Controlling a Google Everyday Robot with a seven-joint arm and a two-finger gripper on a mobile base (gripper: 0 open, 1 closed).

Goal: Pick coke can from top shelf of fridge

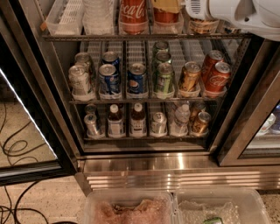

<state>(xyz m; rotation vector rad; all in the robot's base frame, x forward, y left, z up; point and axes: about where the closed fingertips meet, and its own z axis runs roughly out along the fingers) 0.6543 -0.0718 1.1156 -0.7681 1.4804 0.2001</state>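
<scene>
The fridge (144,164) stands open in front of me. The coke can (133,15), red with white script, stands at the front of the top shelf (87,38), cut off by the top edge of the view. A red can (165,11) stands right of it. My gripper (197,9) on the white arm is at the top right, at top-shelf height, about two lanes right of the coke can and apart from it.
The middle shelf holds silver cans (80,81), blue Pepsi cans (109,78), green cans (163,78), a gold can (190,76) and red cans (217,76). Bottles and cans fill the bottom shelf. The glass door (26,131) hangs open at left. Plastic bins (131,210) sit below.
</scene>
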